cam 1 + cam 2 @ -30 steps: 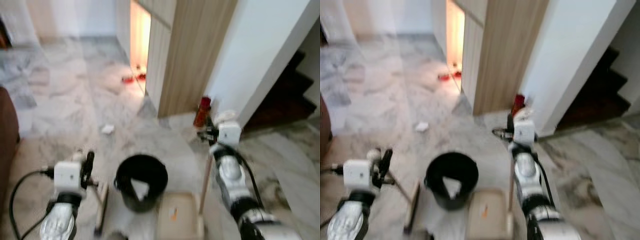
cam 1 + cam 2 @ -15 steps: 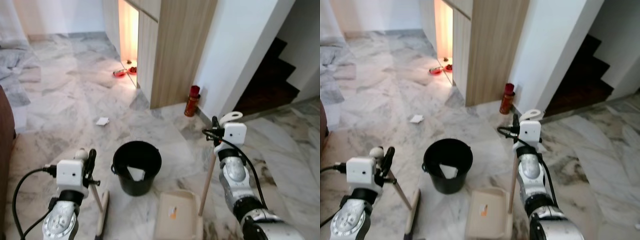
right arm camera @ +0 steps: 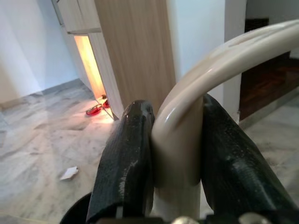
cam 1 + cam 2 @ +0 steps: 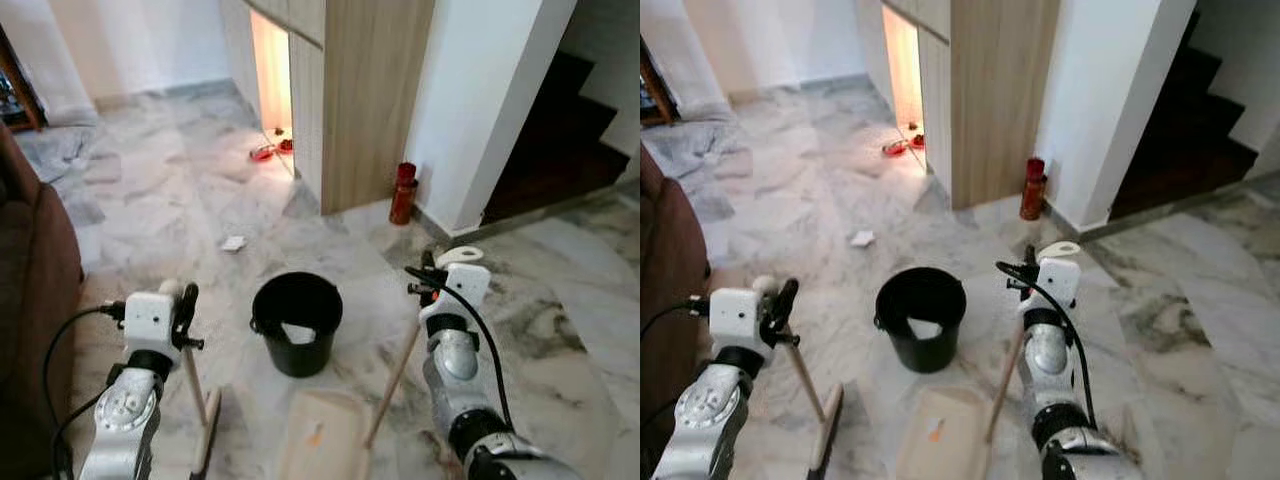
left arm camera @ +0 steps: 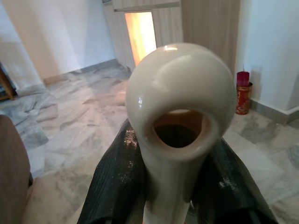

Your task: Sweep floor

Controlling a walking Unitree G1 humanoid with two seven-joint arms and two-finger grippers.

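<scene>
My left gripper [image 4: 184, 306] is shut on the cream top of a broom handle [image 5: 180, 107]. The wooden stick slants down to the broom head [image 4: 206, 447] on the marble floor. My right gripper [image 4: 429, 277] is shut on the looped cream handle [image 3: 187, 121] of a dustpan. Its stick leans down and left to the beige dustpan [image 4: 320, 446], which lies on the floor with a small orange scrap in it. A black bucket [image 4: 297, 322] with white paper inside stands between the two tools. A white paper scrap [image 4: 233, 243] lies on the floor beyond the bucket.
A brown sofa [image 4: 30, 290] runs along the left. A wooden cabinet [image 4: 370, 90] and a white wall stand ahead, with a red bottle [image 4: 404, 193] at their foot and red items [image 4: 265, 152] by the lit gap. Dark stairs [image 4: 570, 130] rise at the right.
The camera has turned, so the sofa shows more and the blur has gone. The dustpan stick leans further left. Both grippers keep their holds.
</scene>
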